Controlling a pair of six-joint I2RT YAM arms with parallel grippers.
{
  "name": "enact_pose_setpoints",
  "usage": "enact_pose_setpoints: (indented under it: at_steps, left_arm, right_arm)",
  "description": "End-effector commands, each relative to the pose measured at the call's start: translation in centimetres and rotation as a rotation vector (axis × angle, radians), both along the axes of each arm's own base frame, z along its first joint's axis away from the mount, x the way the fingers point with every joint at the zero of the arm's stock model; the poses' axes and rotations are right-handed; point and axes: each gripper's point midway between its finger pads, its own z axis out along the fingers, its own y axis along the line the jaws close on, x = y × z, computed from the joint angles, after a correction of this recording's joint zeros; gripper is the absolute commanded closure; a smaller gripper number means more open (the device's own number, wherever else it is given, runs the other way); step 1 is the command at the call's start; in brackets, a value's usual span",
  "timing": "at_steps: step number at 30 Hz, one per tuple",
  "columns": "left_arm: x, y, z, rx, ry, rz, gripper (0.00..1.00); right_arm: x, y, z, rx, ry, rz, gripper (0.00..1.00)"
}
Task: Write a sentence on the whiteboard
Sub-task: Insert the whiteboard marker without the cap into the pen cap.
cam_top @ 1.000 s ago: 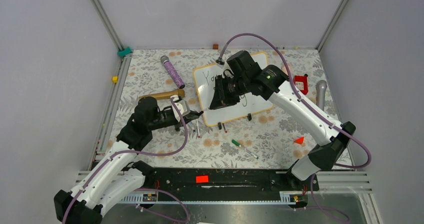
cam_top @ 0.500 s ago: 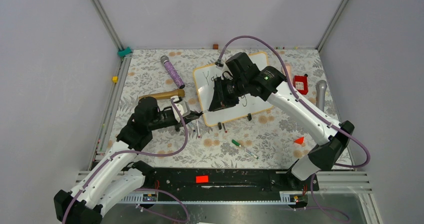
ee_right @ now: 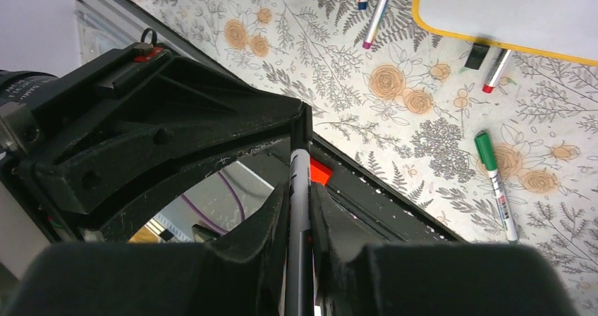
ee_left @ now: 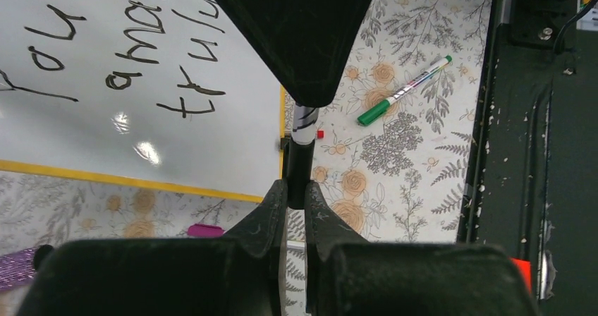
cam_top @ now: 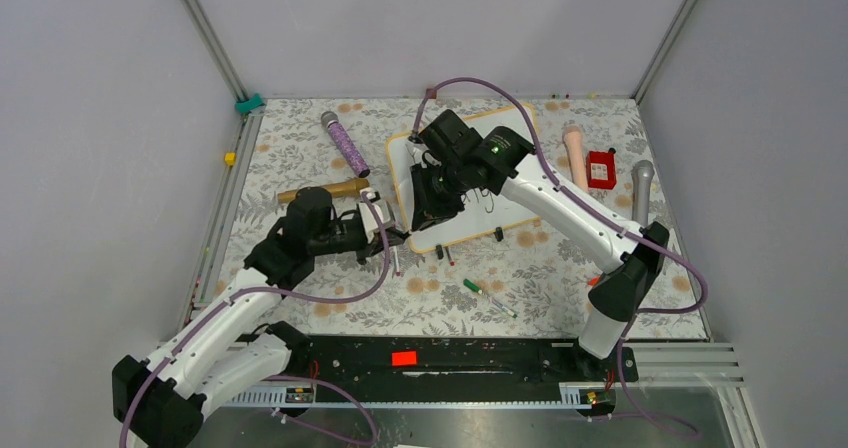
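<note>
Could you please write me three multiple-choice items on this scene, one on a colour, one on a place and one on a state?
1. What colour is the frame of the whiteboard?
A) blue
B) yellow-orange
C) black

2. Where does the green marker lie?
A) on the whiteboard
B) on the floral cloth
C) held off the table

3. How is the right gripper?
A) open and empty
B) out of view
C) shut on a marker

Key:
1 B, the left wrist view shows the yellow-orange edge.
2 B, it lies loose on the cloth on the near side of the board.
3 C, the right wrist view shows the fingers clamped on the marker's barrel.
</note>
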Motion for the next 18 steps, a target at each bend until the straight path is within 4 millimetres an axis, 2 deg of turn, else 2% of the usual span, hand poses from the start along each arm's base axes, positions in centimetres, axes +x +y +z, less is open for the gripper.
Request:
enact_pose_setpoints:
  at_steps: [1,10,14,18]
  left_arm:
    - [0.7,-2.5,8.5,-0.25,-0.162,-0.022,1.0]
    - [0.9,-4.4,11.4,-0.37,-0.106,0.023,1.0]
    - [1.5,-4.7,12.3,-0.401,-0.069,0.065,1.0]
    - [1.9,-4.7,13.1,-0.448,-0.053,0.098,1.0]
  right_arm:
    - [0.1,0.9,-0.7,-0.041,-0.046,0.018,1.0]
    - [-0.6,0.2,-2.6,-0.158,-0.057,0.031,1.0]
    - [-0.2,-0.3,-3.1,-0.205,-0.109,0.019,1.0]
    - [-0.7,-0.6,-3.9,-0.232,-0.117,0.029,1.0]
